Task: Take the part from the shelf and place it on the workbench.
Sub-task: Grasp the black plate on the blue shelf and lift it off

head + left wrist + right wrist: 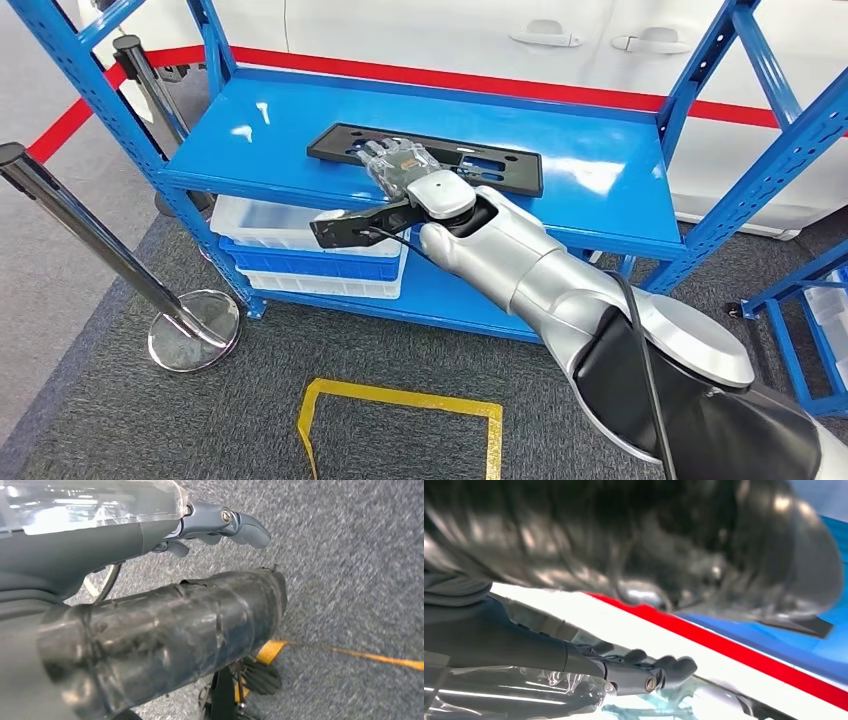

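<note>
**Reaching for the plate on the blue shelf**

Grey carpet runs under a blue steel shelf (pixel 600 170), with a white car body and a red barrier belt behind it. On the shelf's top deck, about midway between its back edge and its front, lies the part (pixel 490 165): a flat, black, oblong plate with slots and holes, set a little askew.

From where I stand the job looks to be at its first step, the reach. The silver right arm stretches over the front edge of the deck, and the right hand (pixel 398 163) lies flat on or just above the plate's left half, fingers extended toward the back edge. I cannot tell whether it presses the plate or only hovers; nothing shows fingers curled under an edge, so I judge the part not yet gripped. A plate lying flat gives little to catch, so the next move likely calls for working fingers around a long edge, or sliding it toward the front edge first.

The left hand (pixel 220 525) hangs over the carpet with its fingers open and nothing in them.

Much stays hidden. The right hand covers part of the plate, the right wrist view is blurred, and the workbench is nowhere to be made out. White and blue bins (pixel 290 250) sit on the lower deck, and a chrome barrier post (pixel 190 325) stands near the shelf's left corner.
</note>
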